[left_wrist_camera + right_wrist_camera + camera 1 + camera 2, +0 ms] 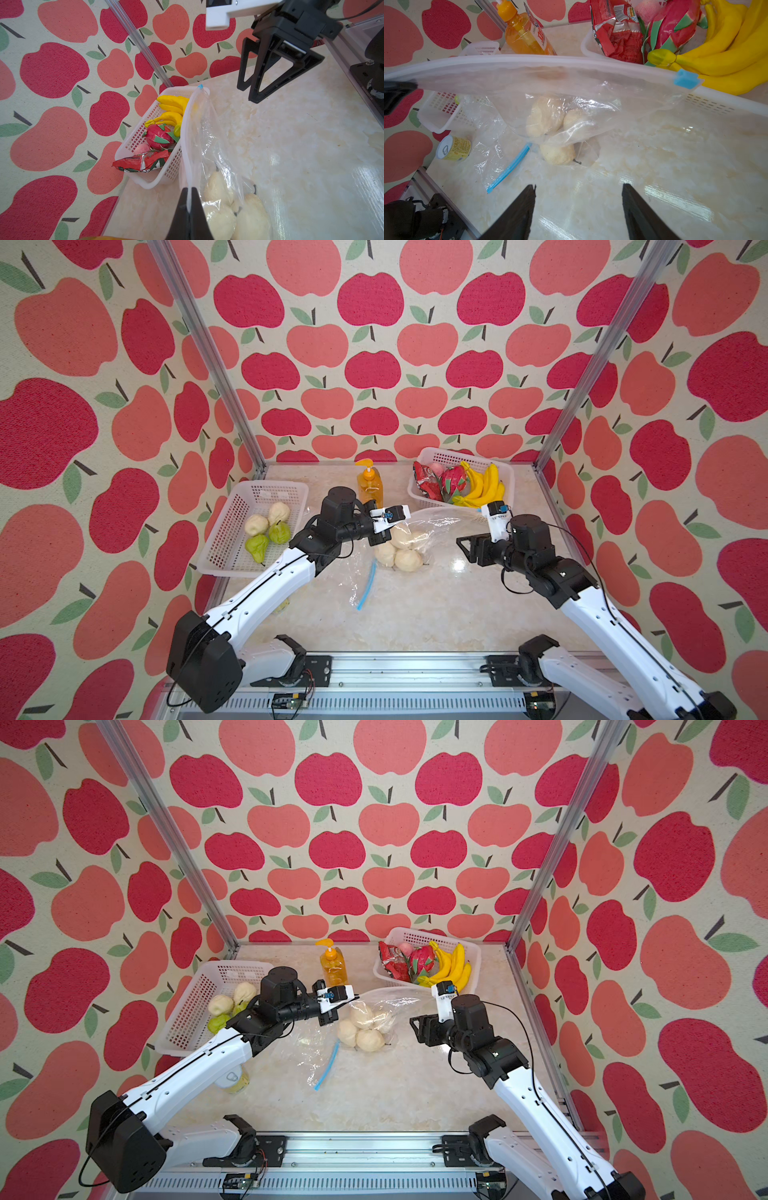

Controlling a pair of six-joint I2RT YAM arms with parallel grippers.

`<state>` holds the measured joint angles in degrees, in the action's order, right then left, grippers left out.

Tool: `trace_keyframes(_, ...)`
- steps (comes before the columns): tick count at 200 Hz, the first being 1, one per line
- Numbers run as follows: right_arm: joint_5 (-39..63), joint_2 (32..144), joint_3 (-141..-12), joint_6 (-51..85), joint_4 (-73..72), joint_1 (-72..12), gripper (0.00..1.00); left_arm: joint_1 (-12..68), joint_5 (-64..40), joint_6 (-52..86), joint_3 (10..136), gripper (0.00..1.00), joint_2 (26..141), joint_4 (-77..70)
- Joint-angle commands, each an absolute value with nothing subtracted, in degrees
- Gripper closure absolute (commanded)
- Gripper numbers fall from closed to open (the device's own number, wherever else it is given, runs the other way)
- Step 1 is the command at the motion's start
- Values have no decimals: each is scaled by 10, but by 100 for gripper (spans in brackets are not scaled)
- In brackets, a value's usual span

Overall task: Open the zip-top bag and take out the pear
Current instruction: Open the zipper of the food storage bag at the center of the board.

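Zip-top bag [419, 526], clear plastic, stands mid-table [415, 622] with its zip rim uppermost. The rim is its long axis and runs from the left gripper [189, 207] toward the rear basket. The blue slider [686, 80] sits at the end of the rim far from that gripper. Whether the seal is parted cannot be told. Contents are several pale pears [401, 547] bunched at the bag's bottom, which rests on the table. The left gripper is clenched on the rim at its near end, with the film pinched between the fingertips. The right gripper [578, 187] is released, jaws wide apart with nothing between them, above bare table just beside the bag and not touching it. The white basket [216, 568] at the left wall holds two pale pears and two green pears [270, 539]. The second white basket [436, 456] at the rear holds bananas [484, 485], a dragon fruit [453, 483], a red snack packet [426, 485] and a pink fruit. A second clear bag [508, 166] with a blue zip strip lies flat beside the held one. An orange pump bottle [369, 485] stands between the baskets. A yellow can [453, 147] stands upright near the left basket.
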<state>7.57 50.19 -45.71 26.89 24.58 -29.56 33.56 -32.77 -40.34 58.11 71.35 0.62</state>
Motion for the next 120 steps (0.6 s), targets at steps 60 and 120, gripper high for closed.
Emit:
trace_keyframes(60, 23, 532, -377, 634, 51, -304, 13, 366, -327, -400, 612, 100, 719, 77)
trace_keyframes(120, -33, 581, -344, 677, -52, -332, 23, 371, -330, -389, 617, 100, 719, 79)
